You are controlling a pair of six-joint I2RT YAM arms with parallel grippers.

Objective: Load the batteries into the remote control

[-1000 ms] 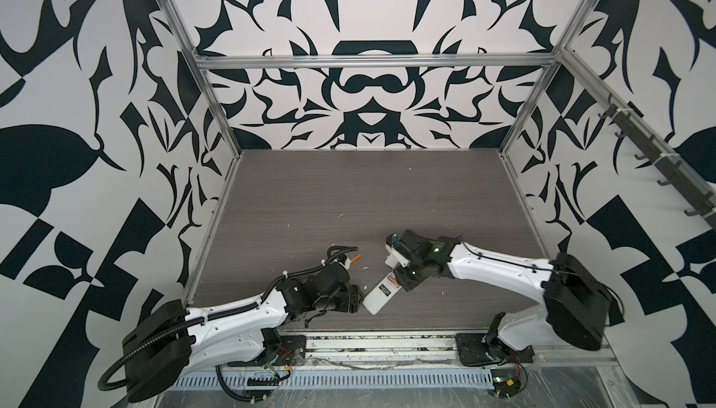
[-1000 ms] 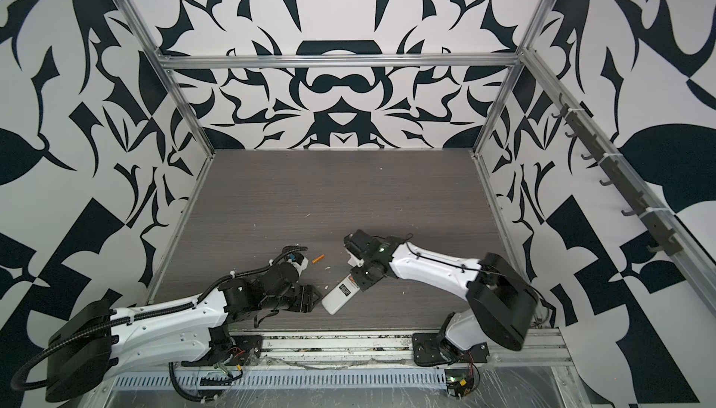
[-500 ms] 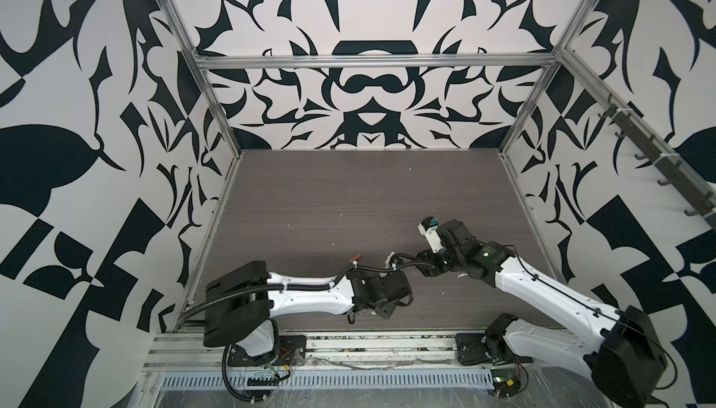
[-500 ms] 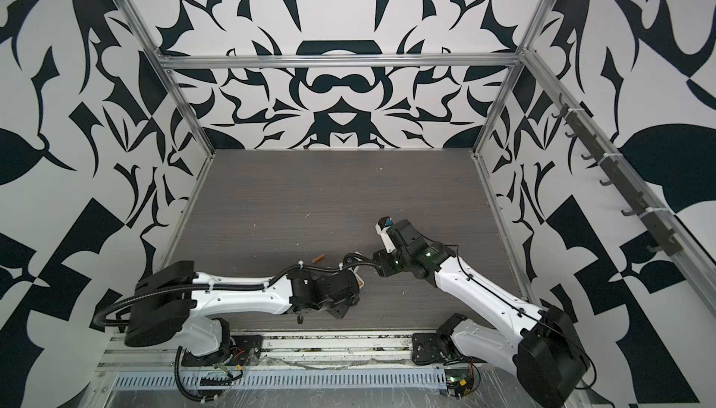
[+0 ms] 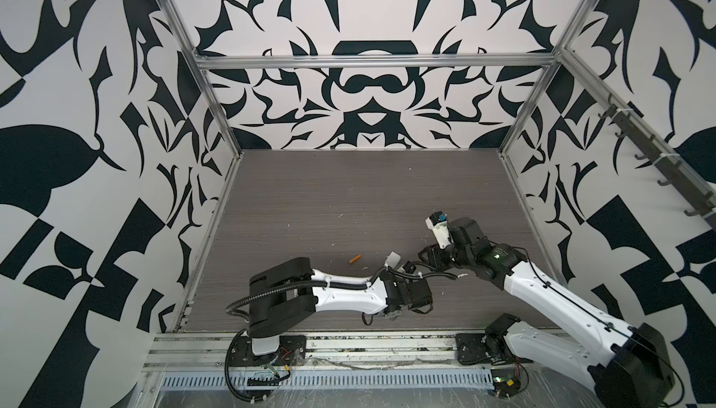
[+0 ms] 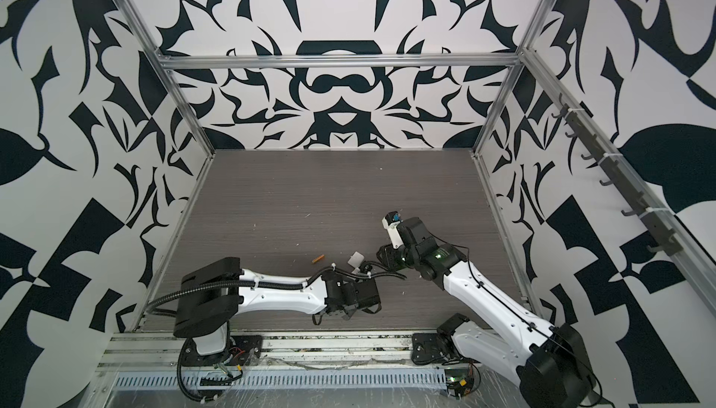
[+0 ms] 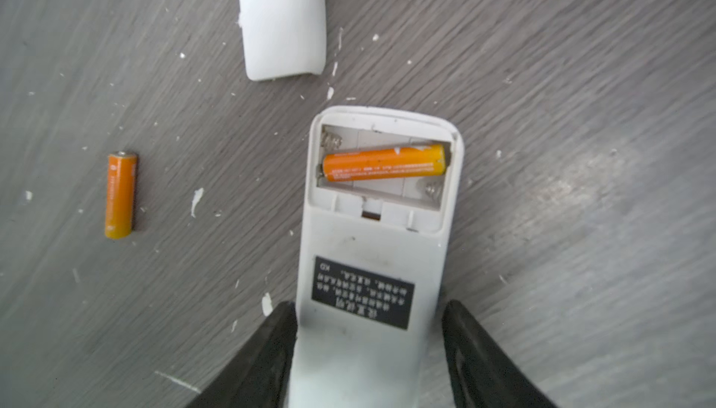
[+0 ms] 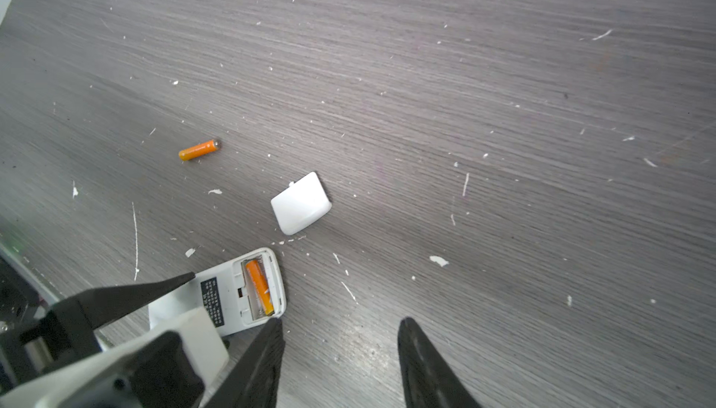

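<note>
The remote control (image 7: 368, 239) lies back up on the dark table, its battery bay uncovered. One of the batteries (image 7: 383, 162) rests askew inside that bay and also shows in the right wrist view (image 8: 259, 286). The other battery (image 5: 355, 259) lies loose on the table to the left, seen in both top views (image 6: 318, 259). My left gripper (image 7: 369, 303) straddles the remote's label end: one finger touches its edge, and a thin gap shows at the other. My right gripper (image 8: 341, 322) hovers open and empty just beside the remote's bay end. In both top views the left arm hides the remote.
The white battery cover (image 8: 301, 203) lies on the table a little beyond the remote, to the right of the loose battery (image 8: 199, 149). White paint flecks dot the wood. Patterned walls enclose the table on three sides, and a metal rail (image 5: 348, 342) runs along its front edge.
Since a second ago, my left arm has swung right to reach the remote. My right gripper has pulled back to the right, off the remote. The last half second shows my left arm moving further right.
</note>
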